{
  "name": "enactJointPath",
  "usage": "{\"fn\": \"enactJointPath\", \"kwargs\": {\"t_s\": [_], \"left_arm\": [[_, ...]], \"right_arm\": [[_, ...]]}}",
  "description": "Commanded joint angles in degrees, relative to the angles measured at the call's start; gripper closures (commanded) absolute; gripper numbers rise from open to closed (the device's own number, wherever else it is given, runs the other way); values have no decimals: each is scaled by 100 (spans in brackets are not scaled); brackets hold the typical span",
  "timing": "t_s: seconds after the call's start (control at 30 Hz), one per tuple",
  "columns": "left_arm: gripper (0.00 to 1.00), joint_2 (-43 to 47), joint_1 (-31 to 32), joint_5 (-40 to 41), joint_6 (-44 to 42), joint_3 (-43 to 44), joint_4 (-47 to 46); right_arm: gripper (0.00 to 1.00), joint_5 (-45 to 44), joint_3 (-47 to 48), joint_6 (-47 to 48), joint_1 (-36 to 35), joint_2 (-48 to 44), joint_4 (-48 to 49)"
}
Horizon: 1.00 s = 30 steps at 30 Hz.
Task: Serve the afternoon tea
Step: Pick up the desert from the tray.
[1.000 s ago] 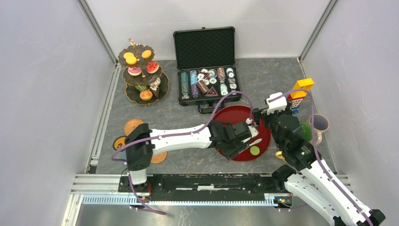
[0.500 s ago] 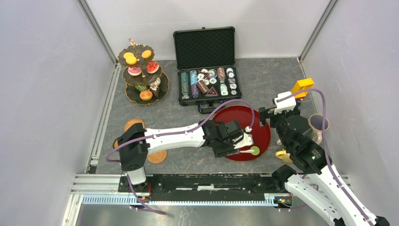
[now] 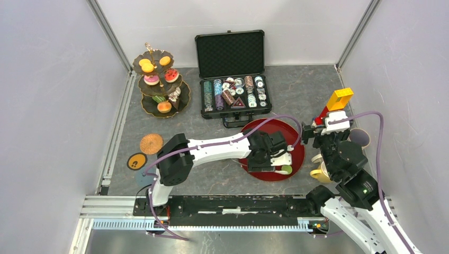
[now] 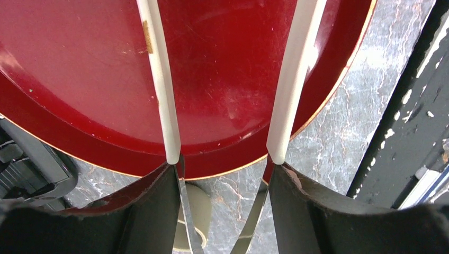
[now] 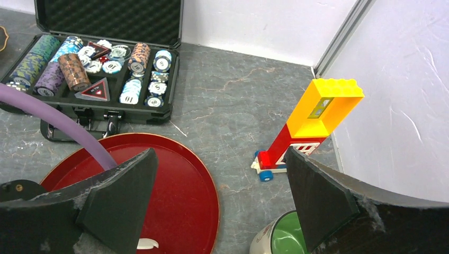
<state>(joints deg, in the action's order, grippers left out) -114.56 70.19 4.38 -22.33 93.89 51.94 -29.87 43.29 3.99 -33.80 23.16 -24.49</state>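
Observation:
The dark three-tier stand (image 3: 159, 84) with toy sweets on it stands at the back left. My left gripper (image 3: 271, 161) is part open around a pair of white-armed tongs (image 4: 161, 79) and hangs over the near edge of the red tray (image 3: 270, 132). A green round (image 3: 286, 169) lies on the tray by the tong tips. In the left wrist view the tips run out of frame. My right gripper (image 3: 323, 138) stands open and empty, right of the tray, above a green-lined mug (image 5: 286, 235). A yellow mug (image 3: 321, 173) and a purple-lined mug (image 3: 360, 137) sit beside that arm.
An open black case of poker chips (image 3: 233, 79) lies behind the tray. A red-yellow block tower (image 3: 336, 103) stands by the right wall. Several round coasters (image 3: 151, 143) lie at the near left. The black table rail (image 3: 238, 203) runs along the front.
My left arm has turned the tongs along the tray's near edge. The right arm has drawn back to the right, uncovering the yellow mug. The green round stays put.

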Motion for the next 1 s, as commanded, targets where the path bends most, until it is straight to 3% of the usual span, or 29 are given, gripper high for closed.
{"fn": "enactJointPath", "kwargs": {"t_s": [0.0, 0.57, 0.97], "left_arm": [[35, -154, -21, 66, -405, 536, 564], [34, -1252, -41, -267, -532, 1839, 1515], [37, -1644, 65, -362, -501, 2309, 1566]], "right_arm": [[2, -112, 191, 32, -30, -140, 101], [2, -104, -22, 67, -25, -264, 243], [2, -91, -75, 93, -26, -296, 304]]}}
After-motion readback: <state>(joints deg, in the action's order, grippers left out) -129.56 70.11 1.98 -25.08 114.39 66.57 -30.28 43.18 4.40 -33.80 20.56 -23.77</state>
